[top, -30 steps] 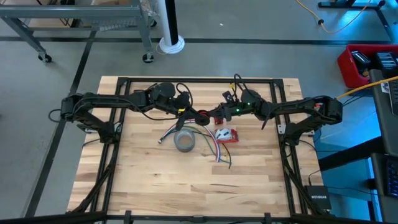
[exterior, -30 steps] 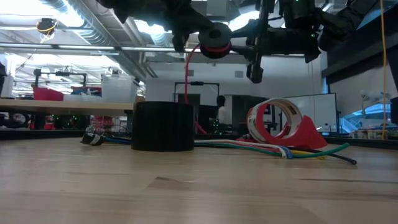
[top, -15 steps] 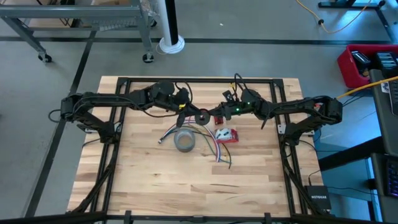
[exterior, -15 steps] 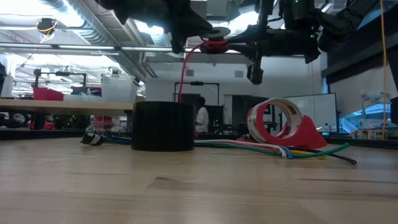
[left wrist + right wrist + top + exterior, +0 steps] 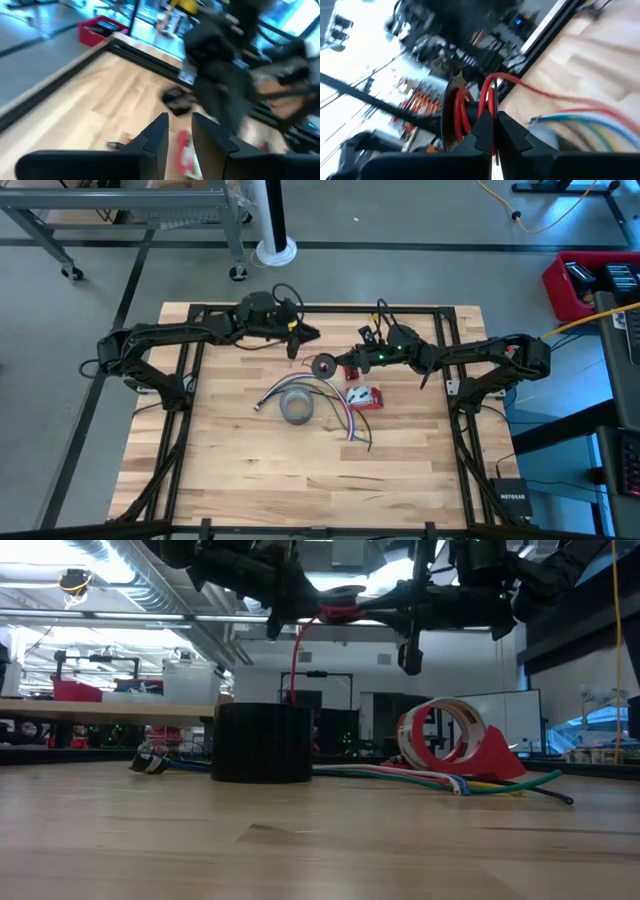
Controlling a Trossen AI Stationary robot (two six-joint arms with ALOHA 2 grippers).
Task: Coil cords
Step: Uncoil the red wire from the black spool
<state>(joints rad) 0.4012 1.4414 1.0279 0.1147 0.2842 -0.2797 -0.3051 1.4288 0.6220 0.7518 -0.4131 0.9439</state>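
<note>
The red cord is wound into a small round coil point(image 5: 323, 366) on a dark core, held above the table by my right gripper point(image 5: 338, 364), which is shut on it. Its free tail point(image 5: 297, 650) hangs down behind the grey tape roll point(image 5: 297, 407). In the low view the coil point(image 5: 340, 602) lies level, high over the table. My left gripper point(image 5: 305, 333) stands open toward the far edge, apart from the coil, with nothing between its fingers point(image 5: 160, 135). No separate black cord shows. My right gripper pinches the coil's red loops point(image 5: 490, 102) at the coil's rim between its two fingers, coming in about level from the table's right. The coil is lifted clear and lies flat. Its tail point(image 5: 545, 94) runs off slack toward the table.
A bundle of coloured wires point(image 5: 335, 415) lies on the wood beside the tape roll, with a red tape dispenser point(image 5: 365, 397) to its right. A black frame rail point(image 5: 320, 308) runs along the far edge, close behind my left gripper.
My left gripper has let go of the coil and drawn back toward the table's far edge. The coil has stayed in place with my right gripper and has tipped from standing on edge to lying level.
</note>
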